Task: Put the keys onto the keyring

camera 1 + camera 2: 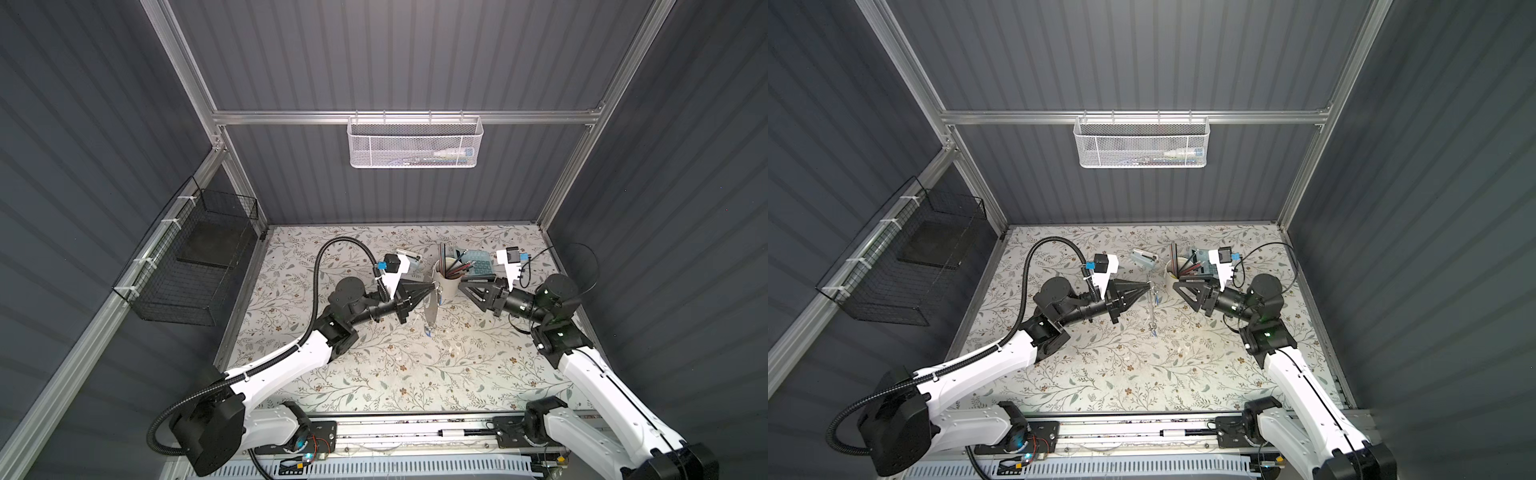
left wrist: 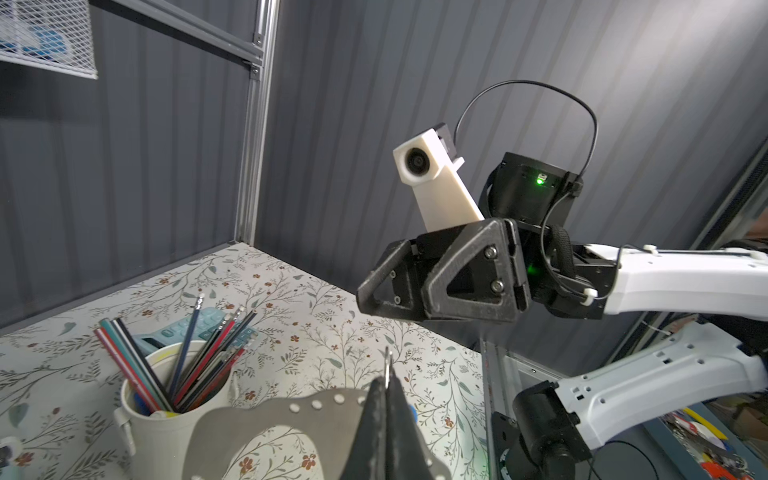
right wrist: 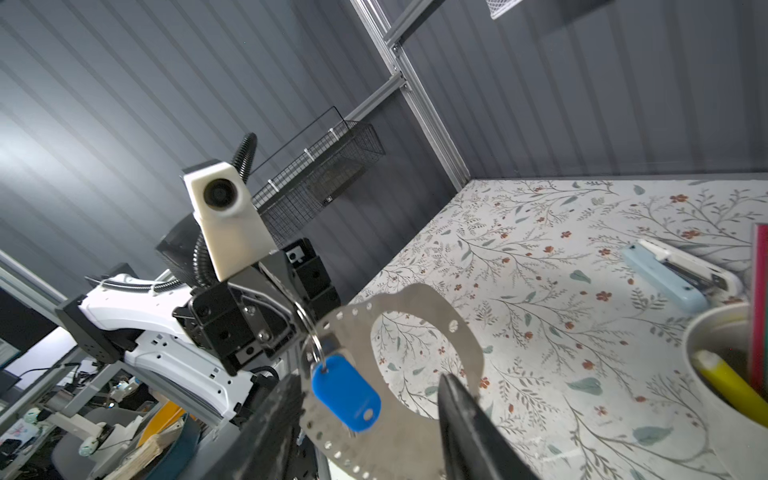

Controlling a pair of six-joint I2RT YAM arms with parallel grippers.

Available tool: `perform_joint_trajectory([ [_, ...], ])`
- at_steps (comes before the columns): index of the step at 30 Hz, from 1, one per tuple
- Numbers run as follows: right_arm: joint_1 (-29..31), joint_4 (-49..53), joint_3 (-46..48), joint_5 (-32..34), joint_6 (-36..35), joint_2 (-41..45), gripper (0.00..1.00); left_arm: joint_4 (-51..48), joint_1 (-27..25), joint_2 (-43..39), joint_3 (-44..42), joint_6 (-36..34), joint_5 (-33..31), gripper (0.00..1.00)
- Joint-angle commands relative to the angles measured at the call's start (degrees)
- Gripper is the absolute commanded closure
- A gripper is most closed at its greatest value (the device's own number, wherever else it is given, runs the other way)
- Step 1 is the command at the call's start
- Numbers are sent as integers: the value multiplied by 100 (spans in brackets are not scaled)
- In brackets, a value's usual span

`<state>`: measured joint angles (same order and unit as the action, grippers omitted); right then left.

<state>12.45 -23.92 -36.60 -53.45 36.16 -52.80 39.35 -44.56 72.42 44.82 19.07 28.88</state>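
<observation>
Left gripper (image 3: 292, 300) is clamped on the keyring (image 3: 419, 297), aloft beside the pencil cup (image 2: 166, 415) — flat grey oval, studded rim, one blue-tagged key (image 3: 347, 395) dangling at its edge. I see the right gripper (image 2: 395, 302) parted, empty.

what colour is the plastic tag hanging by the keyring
The tag is bright blue; the right wrist view shows it best.

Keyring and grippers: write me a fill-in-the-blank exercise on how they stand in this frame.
1. The left gripper is shut, and the grey ____ hangs from its tips, in the air.
2. A ____ key tag dangles against the keyring.
3. The right gripper stands ____, nothing between its jaws.
4. The white cup holds a bunch of ____.
Missing: keyring; blue; open; pencils.
</observation>
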Motion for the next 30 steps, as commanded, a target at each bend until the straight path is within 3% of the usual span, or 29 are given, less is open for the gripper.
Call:
perform_joint_trajectory([
  [1,93,-633,-280,-234,245,-45,46,749,61,160,223,378,515,100],
  [13,328,-1278,-374,-448,446,-414,65,1013,87,857,936,768,825,100],
  [25,320,-1685,-258,-565,719,-512,86,1022,135,1010,1213,851,869,100],
  [30,321,-1670,-149,-557,734,-445,87,1110,152,1045,1241,921,873,100],
])
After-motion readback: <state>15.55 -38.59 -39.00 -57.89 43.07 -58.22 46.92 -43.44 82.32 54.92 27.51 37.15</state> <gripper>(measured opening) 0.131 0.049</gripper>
